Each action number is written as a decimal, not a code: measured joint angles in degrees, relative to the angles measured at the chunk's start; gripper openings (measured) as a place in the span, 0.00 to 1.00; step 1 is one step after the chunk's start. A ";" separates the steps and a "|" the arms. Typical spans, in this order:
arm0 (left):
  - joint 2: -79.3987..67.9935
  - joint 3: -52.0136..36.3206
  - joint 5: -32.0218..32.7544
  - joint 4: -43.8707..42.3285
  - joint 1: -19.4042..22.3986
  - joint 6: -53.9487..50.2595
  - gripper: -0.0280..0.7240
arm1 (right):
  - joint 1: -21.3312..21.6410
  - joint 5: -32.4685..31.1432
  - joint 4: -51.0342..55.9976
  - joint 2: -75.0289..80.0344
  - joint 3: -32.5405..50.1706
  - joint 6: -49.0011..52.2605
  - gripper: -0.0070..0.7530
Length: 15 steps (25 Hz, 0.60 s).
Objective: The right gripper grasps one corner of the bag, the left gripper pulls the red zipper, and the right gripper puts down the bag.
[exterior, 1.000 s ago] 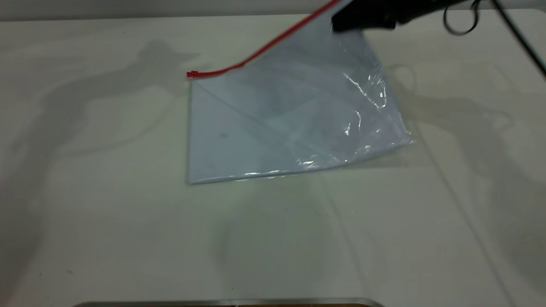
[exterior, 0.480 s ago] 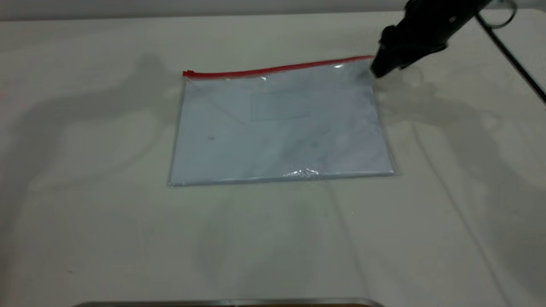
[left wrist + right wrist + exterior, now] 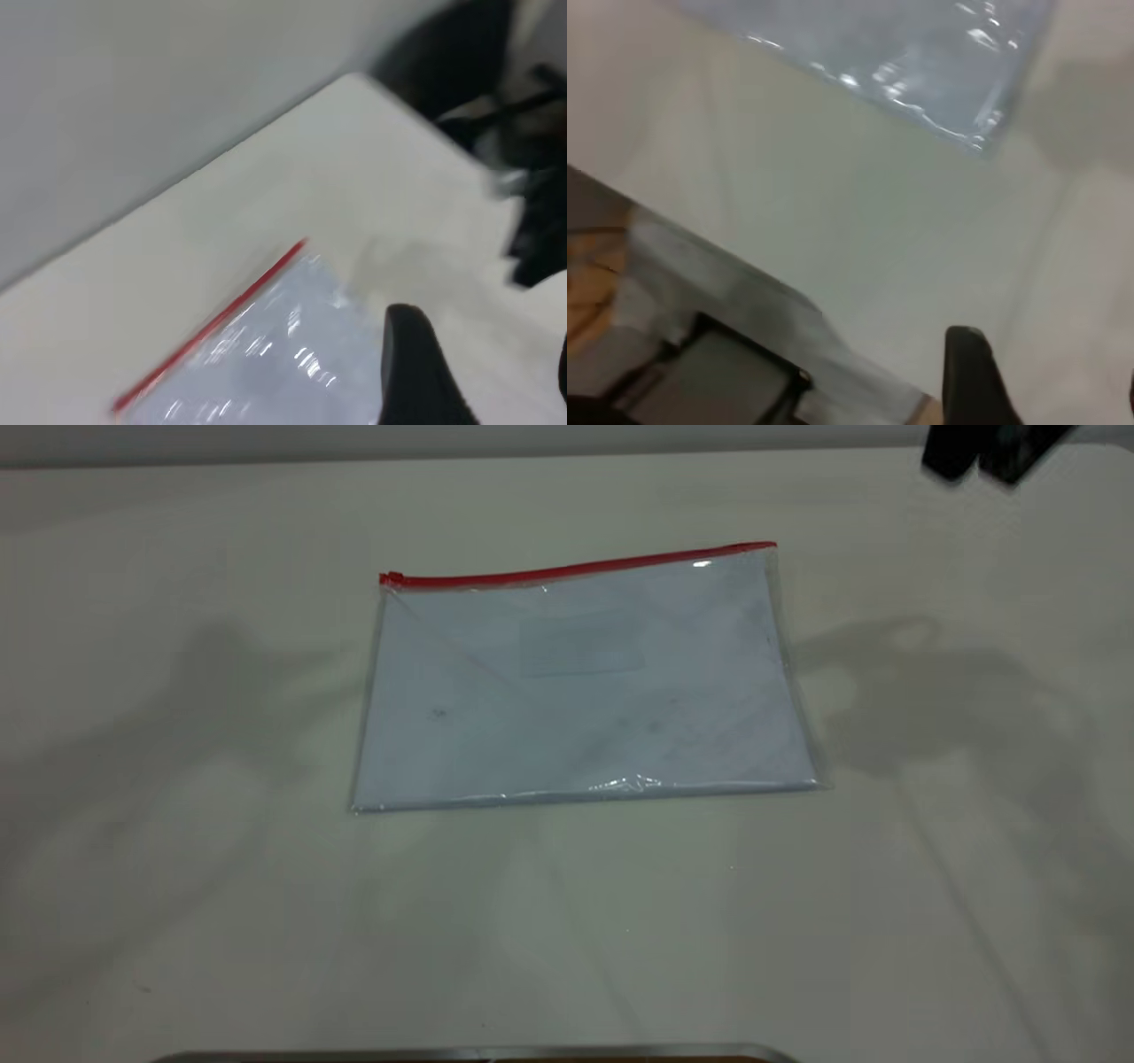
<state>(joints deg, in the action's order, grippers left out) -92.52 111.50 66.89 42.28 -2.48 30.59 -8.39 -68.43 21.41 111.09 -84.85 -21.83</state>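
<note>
One bag (image 3: 580, 691) lies flat on the pale table (image 3: 221, 912); right gripper (image 3: 974, 456) fingers spread, holding nothing.

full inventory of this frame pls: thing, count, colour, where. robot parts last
Flat clear plastic document pouch, the bag: 1, clear with white sheets showing through, lying flat near the table's middle, nothing touching it.
Red zipper strip: 1, bright red, along the bag's far long edge, with its small slider tab at the exterior view's left end.
Table: 1, off-white, bearing the bag.
Metal edge strip: 1, grey, along the table's near edge.
Right gripper: 1, black, raised at the exterior view's top right corner, clear of the bag, empty.
Left gripper: 1, black, outside the exterior view; one finger shows in the left wrist view, high up, off the bag's near side, empty.
</note>
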 joint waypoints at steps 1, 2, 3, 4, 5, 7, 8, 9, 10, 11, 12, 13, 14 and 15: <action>1.25 -0.49 0.00 -3.76 0.00 -2.91 0.64 | -0.13 -0.23 1.05 -1.97 0.12 0.37 0.59; 2.68 -1.23 0.00 -7.49 0.00 -6.30 0.64 | -0.24 -0.41 1.70 -4.16 0.38 0.79 0.59; 4.10 -2.14 0.00 -10.93 0.00 -9.39 0.64 | -0.38 -0.41 2.07 -6.19 0.75 1.29 0.59; 5.63 -3.56 0.00 -13.67 0.00 -11.98 0.64 | -0.77 -0.53 2.00 -8.88 1.43 1.78 0.59; 7.01 -5.45 0.00 -16.74 0.00 -13.70 0.64 | -1.16 -0.64 1.87 -11.82 2.45 2.16 0.59; 10.79 -10.31 0.00 -21.52 0.00 -16.29 0.64 | -1.82 -0.86 1.18 -17.55 5.22 2.53 0.59; 12.85 -13.59 0.00 -23.81 0.00 -16.93 0.64 | -2.10 -1.00 0.40 -20.76 7.16 2.87 0.59; 14.52 -17.13 0.00 -25.91 0.00 -17.68 0.64 | -2.40 -1.11 -0.52 -23.99 9.45 3.40 0.59; 16.50 -20.26 0.00 -27.82 0.00 -18.39 0.64 | -2.44 -1.38 -1.47 -26.64 11.54 4.25 0.59; 18.35 -24.15 0.00 -29.27 0.00 -19.25 0.64 | -2.44 -1.43 -2.11 -29.73 14.20 5.22 0.59; 19.79 -28.09 0.00 -30.75 0.00 -19.88 0.64 | -2.44 -1.56 -3.16 -32.67 16.99 6.26 0.59; 21.35 -31.44 0.00 -32.04 0.00 -20.66 0.64 | -2.44 -1.56 -4.31 -35.01 19.84 7.18 0.59; 22.83 -35.53 0.00 -33.18 0.00 -21.16 0.64 | -2.44 -1.63 -5.51 -37.67 22.28 8.33 0.59; 24.15 -39.58 0.00 -33.94 0.00 -21.51 0.64 | -2.44 -1.63 -6.38 -40.18 25.22 9.39 0.59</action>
<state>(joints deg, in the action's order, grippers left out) -68.37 71.92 66.89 8.35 -2.48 9.08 -10.83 -70.05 15.03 70.91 -59.62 -12.44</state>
